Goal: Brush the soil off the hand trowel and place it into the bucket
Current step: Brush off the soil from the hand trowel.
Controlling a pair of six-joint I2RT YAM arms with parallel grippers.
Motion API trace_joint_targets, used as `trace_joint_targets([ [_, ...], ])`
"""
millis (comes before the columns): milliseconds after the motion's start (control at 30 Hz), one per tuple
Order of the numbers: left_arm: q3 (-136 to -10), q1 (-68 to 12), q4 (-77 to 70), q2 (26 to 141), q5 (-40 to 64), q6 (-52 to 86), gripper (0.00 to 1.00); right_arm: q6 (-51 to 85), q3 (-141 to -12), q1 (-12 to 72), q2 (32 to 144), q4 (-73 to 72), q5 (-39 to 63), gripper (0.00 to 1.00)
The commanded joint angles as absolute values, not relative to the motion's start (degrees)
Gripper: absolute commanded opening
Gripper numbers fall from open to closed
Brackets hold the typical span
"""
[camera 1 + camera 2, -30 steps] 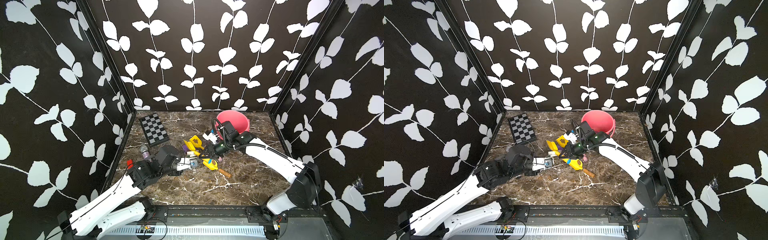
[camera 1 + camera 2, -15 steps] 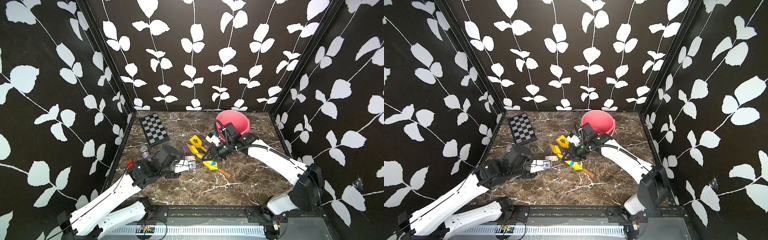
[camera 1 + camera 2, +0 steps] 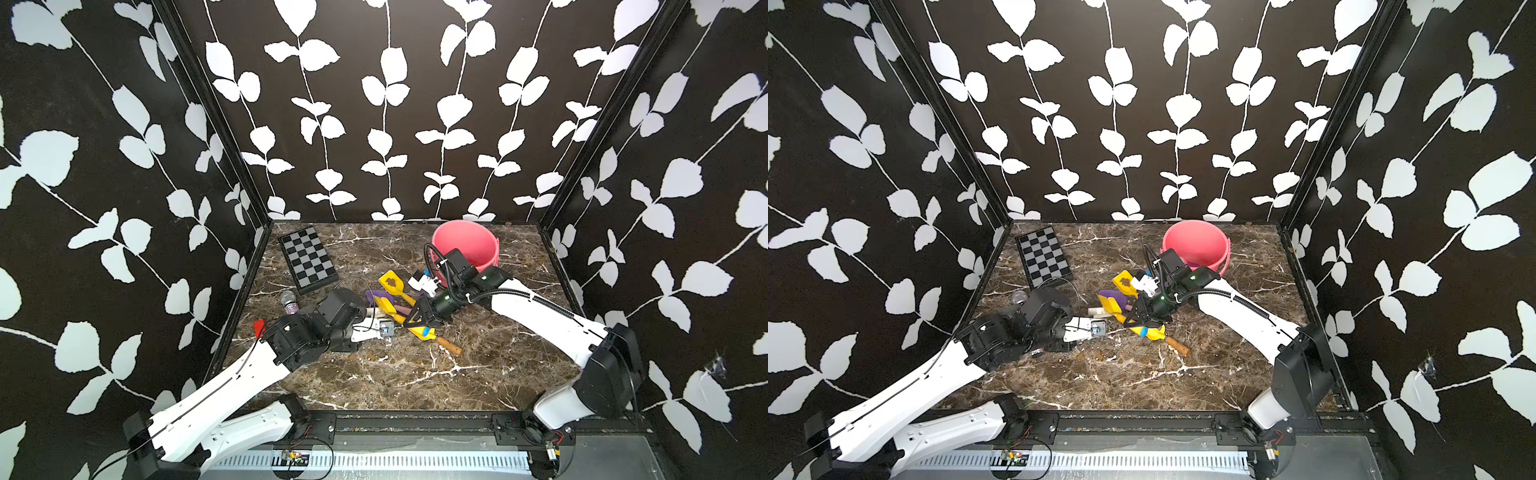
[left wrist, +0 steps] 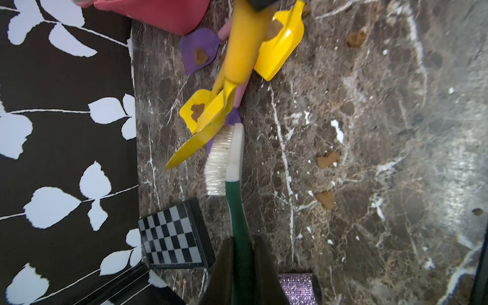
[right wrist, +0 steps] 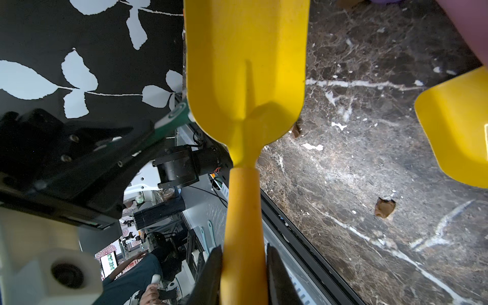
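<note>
Clamping the green brush [image 4: 235, 148] handle in left gripper [image 4: 241, 250], bristles just beside the blade of the yellow hand trowel [image 5: 245, 52]; pinching its fat handle in right gripper [image 5: 244, 264]. Looks light, stiff, slick plastic, so grab mid-handle. Not yet in pink bucket [image 3: 478, 249] further back

No legible text, number or brand in any view. Only mark: white ring emblem on handle end of green plastic brush [image 5: 175, 116], blurred, unreadable. Small lit screen [image 5: 108, 260] in background beyond rig, seen in right wrist view, content too small to read.
</note>
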State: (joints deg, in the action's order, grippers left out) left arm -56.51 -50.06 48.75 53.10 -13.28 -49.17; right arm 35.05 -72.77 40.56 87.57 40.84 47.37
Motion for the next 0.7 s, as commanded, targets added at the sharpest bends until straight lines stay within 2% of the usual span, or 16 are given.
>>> trace_joint_targets([
  [0,-55.17,-49.92,46.31,50.71,-17.39,-52.17,0.00,32.35,-72.32,40.44,85.75,42.69,49.30,0.00],
  [200,-54.06,-49.98,47.12,52.36,-21.36,-54.37,0.00,30.27,-71.65,38.84,83.93,45.50,49.57,0.00],
  [500,-56.48,-50.98,47.49,53.75,-6.61,-50.72,0.00,35.03,-71.67,38.43,84.61,39.47,51.21,0.00],
  [667,-56.07,-52.21,43.73,54.29,-6.06,-52.88,0.00,33.89,-71.72,39.19,86.04,40.48,51.68,0.00],
])
